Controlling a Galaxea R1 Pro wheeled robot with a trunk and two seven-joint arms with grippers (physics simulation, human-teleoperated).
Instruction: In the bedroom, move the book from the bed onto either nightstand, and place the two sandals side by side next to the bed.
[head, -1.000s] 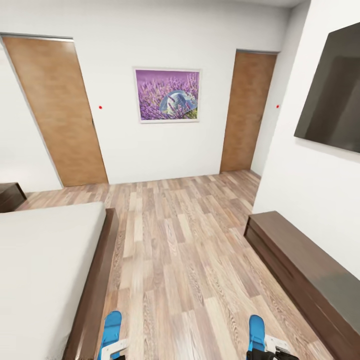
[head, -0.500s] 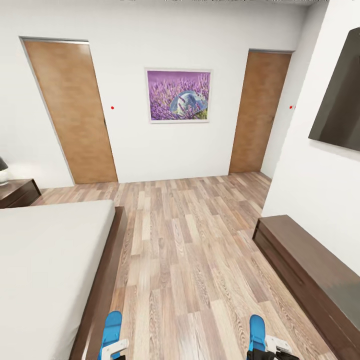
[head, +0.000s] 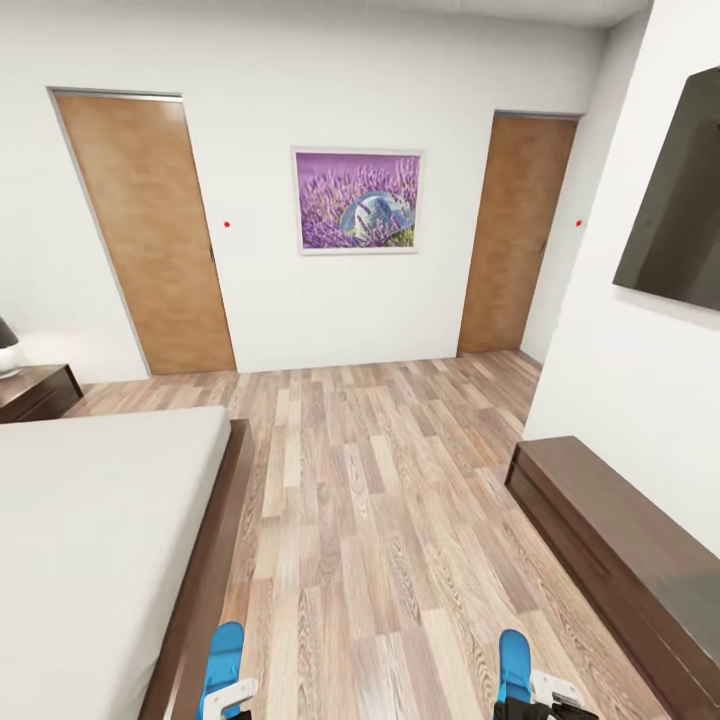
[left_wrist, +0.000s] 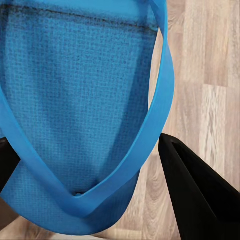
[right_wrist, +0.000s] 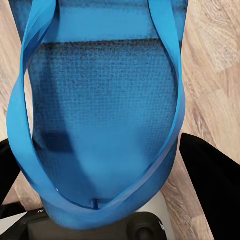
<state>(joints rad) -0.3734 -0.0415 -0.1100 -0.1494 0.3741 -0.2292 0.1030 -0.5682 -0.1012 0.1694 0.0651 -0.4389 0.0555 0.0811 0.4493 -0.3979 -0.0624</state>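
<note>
Brown planks of wood floor (head: 380, 520) run away to the far white wall in the head view; the bed (head: 90, 540), grey mattress on a dark frame, fills the near left; beyond its far corner sits a nightstand (head: 35, 392) with the edge of a lamp (head: 7, 347) on top; on the far wall, two brown doors, the left door (head: 150, 235) and the right door (head: 515, 235), flank a purple lavender picture (head: 358, 201); to the right a long low dark cabinet (head: 620, 560) stands against the wall under a black screen (head: 675, 205); right at the near edge, two bright blue sandals stick up, the left sandal (head: 222, 662) just beside the bed frame and the right sandal (head: 514, 666) well apart from it, out over the open floor; the book I cannot pick out on the stretch of mattress on show.

Over to the left wrist view; the left sandal (left_wrist: 75, 110) hangs in close, textured blue sole and strap, with the left gripper (left_wrist: 95, 175) and its black fingers (left_wrist: 200, 195) on either side of it, clamped on it, the floor (left_wrist: 210, 75) beyond.

Now the right wrist view; same story, the right sandal (right_wrist: 100, 115) seized in the right gripper (right_wrist: 100, 175), one dark finger (right_wrist: 215, 185) pressed against its edge, wood floor (right_wrist: 215, 65) behind.
</note>
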